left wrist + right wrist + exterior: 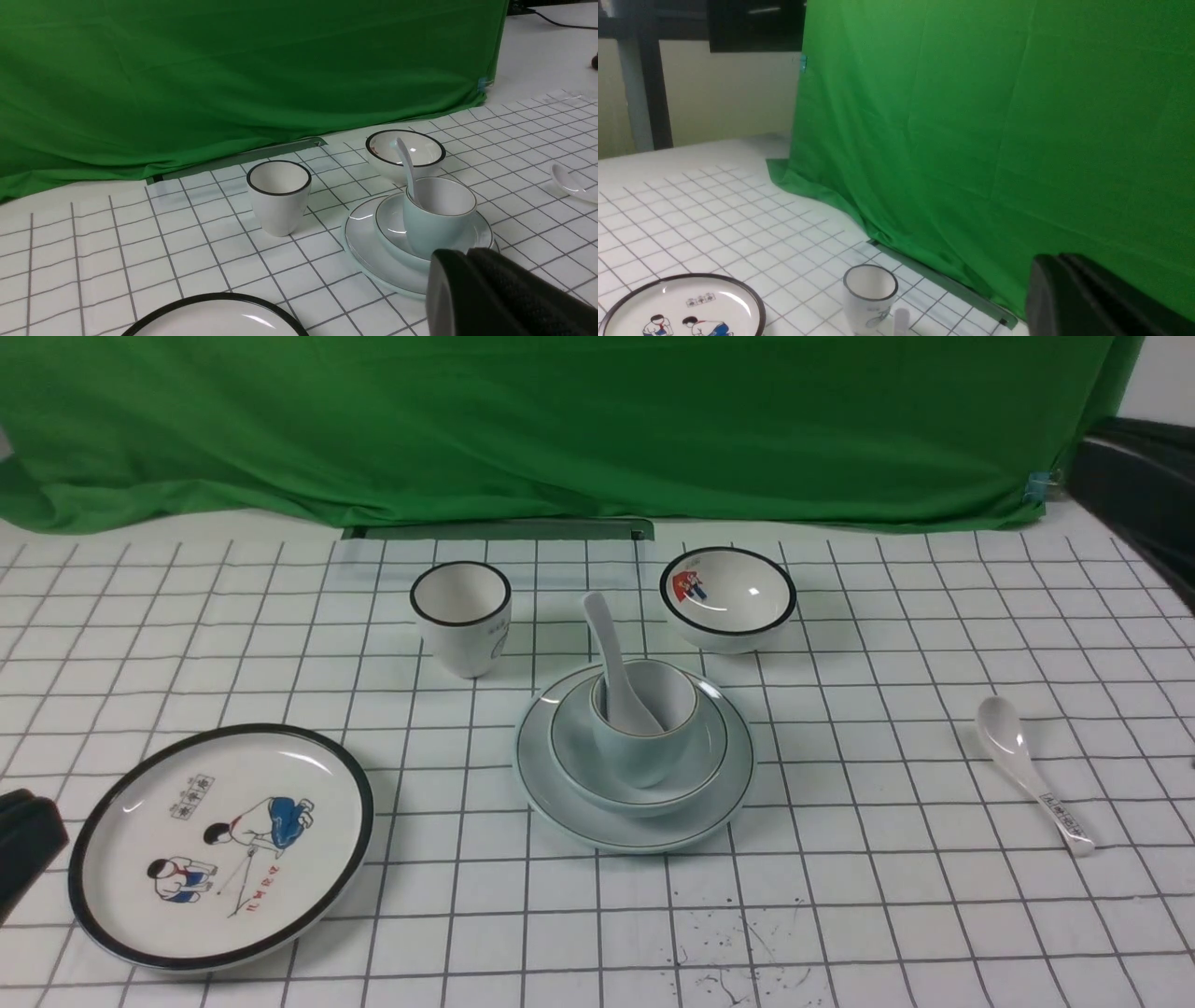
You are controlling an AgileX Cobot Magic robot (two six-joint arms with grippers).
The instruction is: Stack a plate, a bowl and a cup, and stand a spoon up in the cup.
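Hanging across the far side, a green cloth [597, 420] backs a white table [887, 915] ruled with a dark grid. At the near left lies a cartoon plate [221, 845] with a black rim and drawn children. The plate [644, 833], pale and plain, sits at the middle of the table. The bowl [571, 751] rests on it, centred. A cartoon bowl [728, 593] stands farther off and slightly to the right, apart from the stack. The cup [644, 756] stands upright inside the bowl. A black-rimmed cup [462, 621] stands far and to the left of the stack, apart from it. The spoon [607, 644] stands in the cup, scoop down, its handle leaning up and to the far left over the rim. A labelled spoon [1032, 770] lies flat well to the right. The left gripper [462, 261] hangs at the near left edge beside the cartoon plate, fingers pressed together, holding nothing. The right gripper [1057, 268] shows at the far right edge, by the green cloth, fingers likewise pressed together and empty.
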